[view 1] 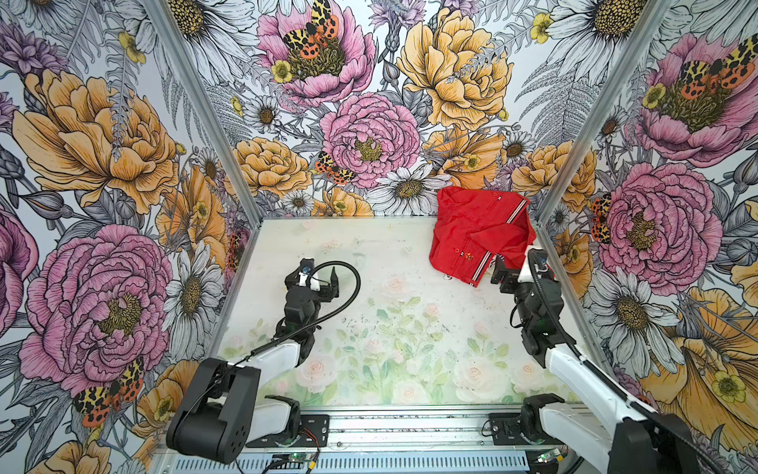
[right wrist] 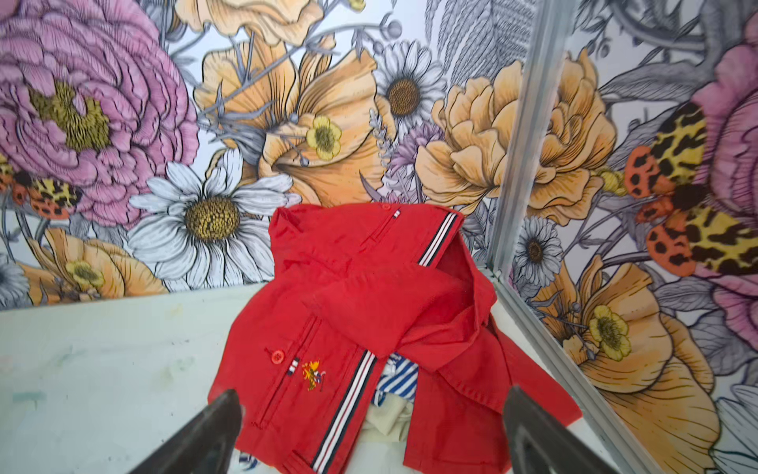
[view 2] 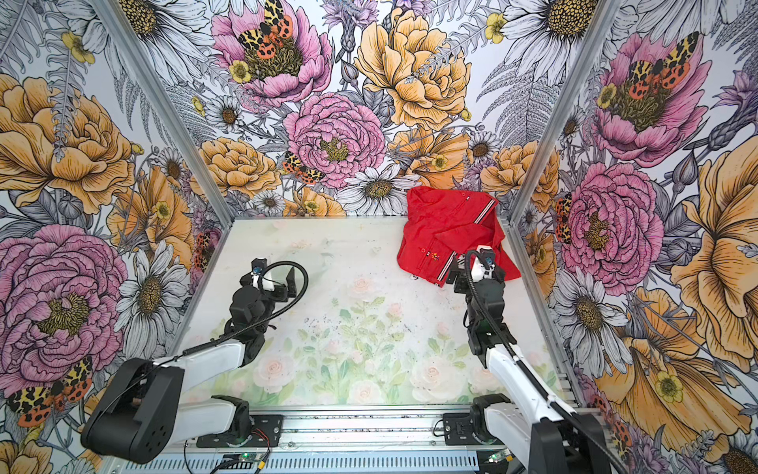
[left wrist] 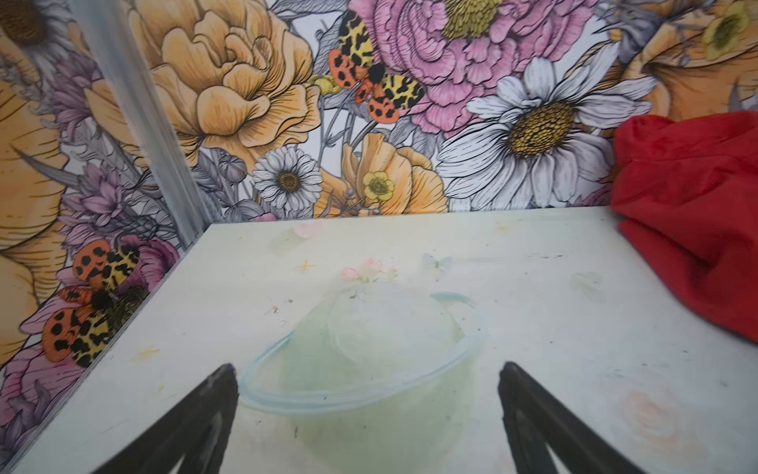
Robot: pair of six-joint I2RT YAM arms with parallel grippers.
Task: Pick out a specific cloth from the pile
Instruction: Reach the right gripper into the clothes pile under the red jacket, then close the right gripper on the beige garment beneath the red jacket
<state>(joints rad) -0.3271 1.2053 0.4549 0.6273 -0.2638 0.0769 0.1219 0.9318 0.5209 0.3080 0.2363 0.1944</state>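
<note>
The pile (view 1: 478, 230) lay in the table's (view 1: 369, 262) far right corner, red shirt (right wrist: 369, 303) on top; the cloth (right wrist: 389, 418) peeked out cream under its near hem, beside the striped garment (right wrist: 397, 375). So I held my right jaws wide and empty there, left jaws equally wide, empty, clear over bare table.
</note>
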